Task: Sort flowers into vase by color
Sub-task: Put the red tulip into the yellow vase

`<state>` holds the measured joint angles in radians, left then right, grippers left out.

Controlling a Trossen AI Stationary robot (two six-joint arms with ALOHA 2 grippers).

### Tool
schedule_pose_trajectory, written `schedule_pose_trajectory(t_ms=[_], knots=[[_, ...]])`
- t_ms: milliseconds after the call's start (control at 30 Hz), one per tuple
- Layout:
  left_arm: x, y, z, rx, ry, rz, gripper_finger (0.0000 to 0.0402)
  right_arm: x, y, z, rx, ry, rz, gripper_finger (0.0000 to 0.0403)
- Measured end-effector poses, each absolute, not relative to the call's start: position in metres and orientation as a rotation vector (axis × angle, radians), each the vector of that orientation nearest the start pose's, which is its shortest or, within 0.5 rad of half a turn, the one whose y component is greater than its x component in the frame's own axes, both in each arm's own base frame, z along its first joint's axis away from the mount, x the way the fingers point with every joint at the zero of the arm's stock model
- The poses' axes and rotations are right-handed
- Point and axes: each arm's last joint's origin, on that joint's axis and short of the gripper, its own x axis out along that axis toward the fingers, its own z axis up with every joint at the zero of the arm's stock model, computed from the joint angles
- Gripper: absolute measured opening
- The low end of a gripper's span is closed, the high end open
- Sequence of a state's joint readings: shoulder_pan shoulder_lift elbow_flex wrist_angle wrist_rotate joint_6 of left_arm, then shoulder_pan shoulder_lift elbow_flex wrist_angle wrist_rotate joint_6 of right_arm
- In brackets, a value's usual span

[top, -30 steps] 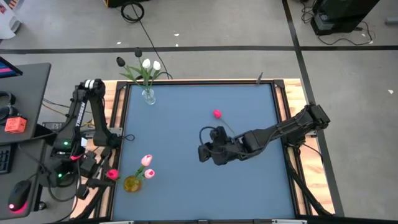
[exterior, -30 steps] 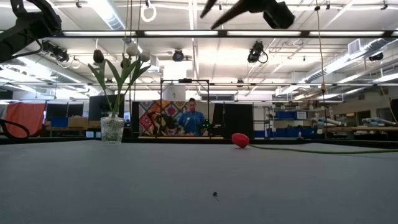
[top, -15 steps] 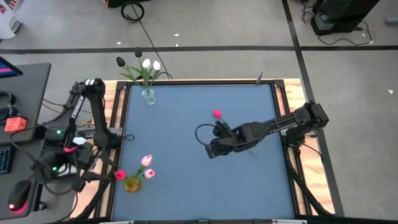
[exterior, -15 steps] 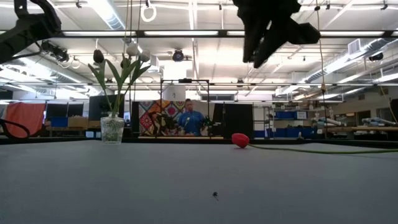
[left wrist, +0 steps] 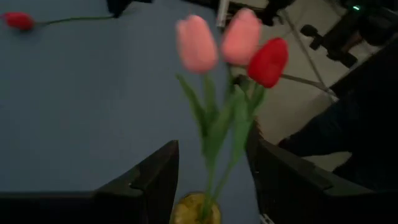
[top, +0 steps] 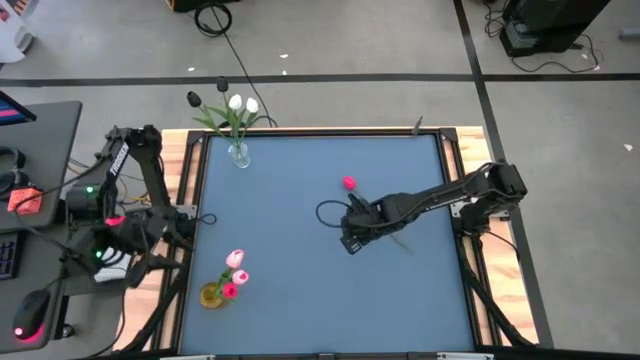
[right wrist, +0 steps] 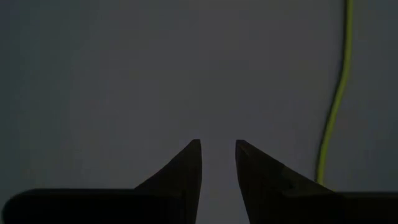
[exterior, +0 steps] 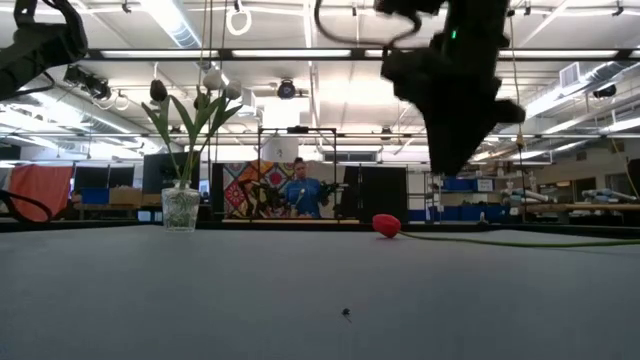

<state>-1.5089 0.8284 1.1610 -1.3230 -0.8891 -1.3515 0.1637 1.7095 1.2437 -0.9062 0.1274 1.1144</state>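
A yellow vase [top: 212,296] at the table's near left holds two pink tulips [top: 236,258] and a red one [left wrist: 268,61]. My left gripper [left wrist: 212,146] is open beside this vase, on its left, with a finger on each side of the stems and off them. A clear vase [top: 238,154] at the far left holds white tulips [top: 242,103] and two dark ones. One red tulip lies on the table, head [top: 348,183] [exterior: 386,225] toward the far side, with its stem [right wrist: 336,93] running toward the near right. My right gripper [top: 350,240] [right wrist: 217,143] points down beside that stem, open by a narrow gap.
Bare blue table [top: 300,300] lies between the two vases and the loose tulip. The table has a wooden rim [top: 455,135]. A desk with a keyboard and mouse stands to the left. A person [exterior: 304,195] sits far behind the table.
My left gripper has moved toward the table's far side, and the red tulip has gone from beyond the left edge to the yellow vase, where the tulip now stands with the pink ones. My right gripper has tipped from a slant to pointing down and has come down beside the loose tulip's stem.
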Motion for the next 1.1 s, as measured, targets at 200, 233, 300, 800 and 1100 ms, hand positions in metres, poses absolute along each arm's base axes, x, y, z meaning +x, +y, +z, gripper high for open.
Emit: schedule_pose_trajectory(t_ms=[200, 233, 300, 800, 1100], knots=[[0.034, -0.077, 0.382, -0.385, 0.631, -0.098, 0.0202, 0.315, 0.013, 0.191, 0.746, 1.197, -0.754, 0.0107], [0.035, -0.075, 0.384, -0.393, 0.625, -0.081, 0.02, 0.313, 0.006, 0.19, 0.734, 1.196, -0.783, 0.0107], [0.038, -0.072, 0.386, -0.402, 0.606, -0.042, 0.0197, 0.311, -0.005, 0.189, 0.704, 1.193, -0.826, 0.0107], [0.042, -0.068, 0.384, -0.381, 0.603, 0.027, 0.0197, 0.293, -0.06, 0.147, 0.645, 1.271, -0.734, 0.0161], [0.042, -0.068, 0.384, -0.404, 0.604, 0.034, 0.0197, 0.28, -0.059, 0.131, 0.646, 1.265, -0.782, 0.0101]])
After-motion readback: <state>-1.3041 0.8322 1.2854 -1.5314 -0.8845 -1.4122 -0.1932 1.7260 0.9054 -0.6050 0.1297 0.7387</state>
